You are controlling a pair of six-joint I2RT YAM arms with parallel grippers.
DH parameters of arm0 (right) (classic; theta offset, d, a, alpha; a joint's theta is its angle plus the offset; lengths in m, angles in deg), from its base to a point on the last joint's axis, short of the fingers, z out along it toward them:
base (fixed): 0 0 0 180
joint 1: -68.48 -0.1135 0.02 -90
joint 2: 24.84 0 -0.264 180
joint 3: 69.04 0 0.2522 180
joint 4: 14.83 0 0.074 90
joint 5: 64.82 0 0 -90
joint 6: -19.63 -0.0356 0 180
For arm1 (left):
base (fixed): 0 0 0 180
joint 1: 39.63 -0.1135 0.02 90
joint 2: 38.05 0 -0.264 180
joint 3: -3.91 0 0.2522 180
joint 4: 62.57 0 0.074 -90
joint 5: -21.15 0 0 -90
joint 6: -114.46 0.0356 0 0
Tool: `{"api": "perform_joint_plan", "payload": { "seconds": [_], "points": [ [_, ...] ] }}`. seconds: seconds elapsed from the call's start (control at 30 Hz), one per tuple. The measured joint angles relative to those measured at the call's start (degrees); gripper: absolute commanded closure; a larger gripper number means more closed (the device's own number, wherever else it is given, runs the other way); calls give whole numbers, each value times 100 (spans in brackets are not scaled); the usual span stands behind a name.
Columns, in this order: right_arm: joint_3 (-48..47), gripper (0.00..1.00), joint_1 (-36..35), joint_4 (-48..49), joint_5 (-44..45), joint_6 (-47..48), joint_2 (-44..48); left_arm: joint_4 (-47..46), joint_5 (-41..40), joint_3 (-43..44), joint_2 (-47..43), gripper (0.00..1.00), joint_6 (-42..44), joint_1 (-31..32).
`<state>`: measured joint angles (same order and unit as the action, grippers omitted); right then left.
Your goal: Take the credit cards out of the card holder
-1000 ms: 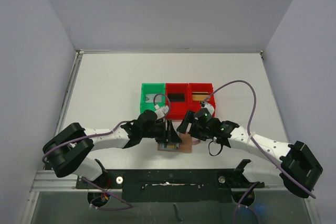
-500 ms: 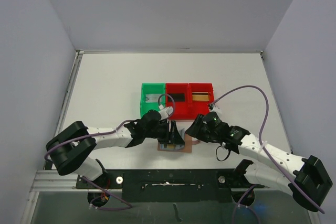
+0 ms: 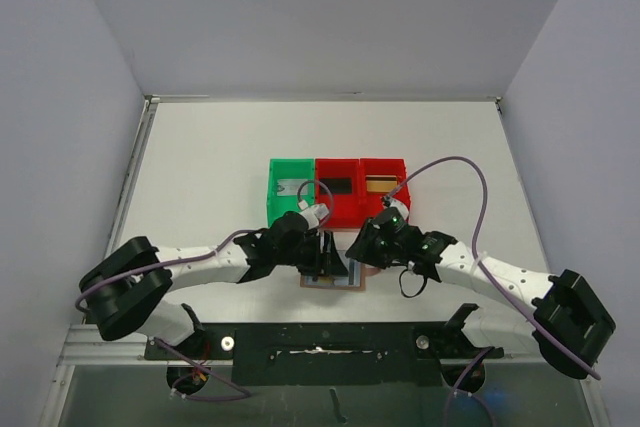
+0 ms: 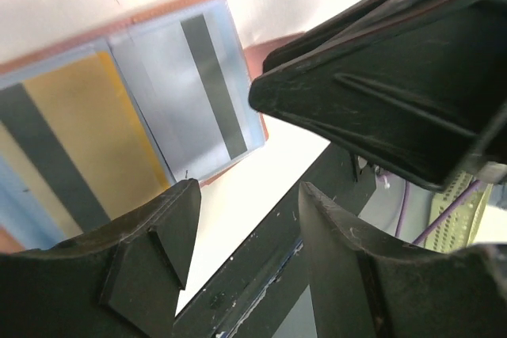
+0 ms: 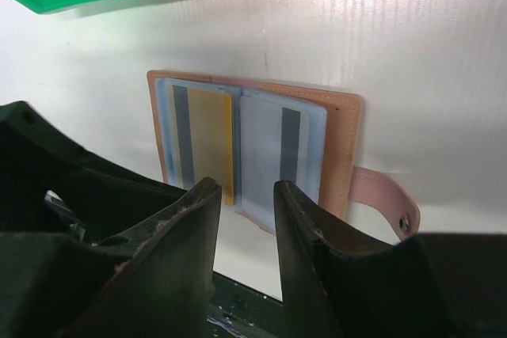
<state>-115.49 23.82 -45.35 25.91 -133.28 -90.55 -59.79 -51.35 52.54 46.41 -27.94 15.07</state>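
Note:
The tan card holder (image 3: 354,276) lies open on the table near the front edge. Its clear sleeves hold a gold-tan credit card (image 5: 210,144) on the left page and a silver-grey credit card (image 5: 281,152) on the right page; both also show in the left wrist view, gold-tan (image 4: 71,140) and silver-grey (image 4: 186,93). A pink snap strap (image 5: 384,199) sticks out on the right. My left gripper (image 3: 326,259) (image 4: 245,227) is open and empty over the holder's left part. My right gripper (image 3: 358,250) (image 5: 247,195) is open and empty, just above the holder's right part.
Behind the holder stand a green bin (image 3: 274,190) with a silver-grey card (image 3: 292,187), a red bin (image 3: 323,202) with a black card (image 3: 338,185), and a second red bin (image 3: 400,179) with a gold-tan card (image 3: 378,184). The two grippers are very close together. The black front rail (image 3: 320,342) lies on the near side of the holder.
The right arm swung outward half a second ago and has come back in, its gripper staying by the holder. The left gripper hardly moved. The holder has not moved.

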Motion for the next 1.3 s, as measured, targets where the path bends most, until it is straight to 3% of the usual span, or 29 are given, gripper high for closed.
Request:
{"api": "perform_joint_plan", "payload": {
  "seconds": [0.2,0.4,0.9,1.3],
  "points": [
    [39,68,-33,365,-142,-20,-138,260,-629,-101,-721,48,11,-15],
    [251,71,-83,551,-120,-59,-769,345,-813,-245,-833,48,9,-20],
    [833,71,-192,1781,33,-949,-916,2,-160,-127,162,48,-417,-579],
    [1060,70,-192,2107,44,-1088,-754,-114,-11,-105,402,65,-673,-579]
  ]
}}
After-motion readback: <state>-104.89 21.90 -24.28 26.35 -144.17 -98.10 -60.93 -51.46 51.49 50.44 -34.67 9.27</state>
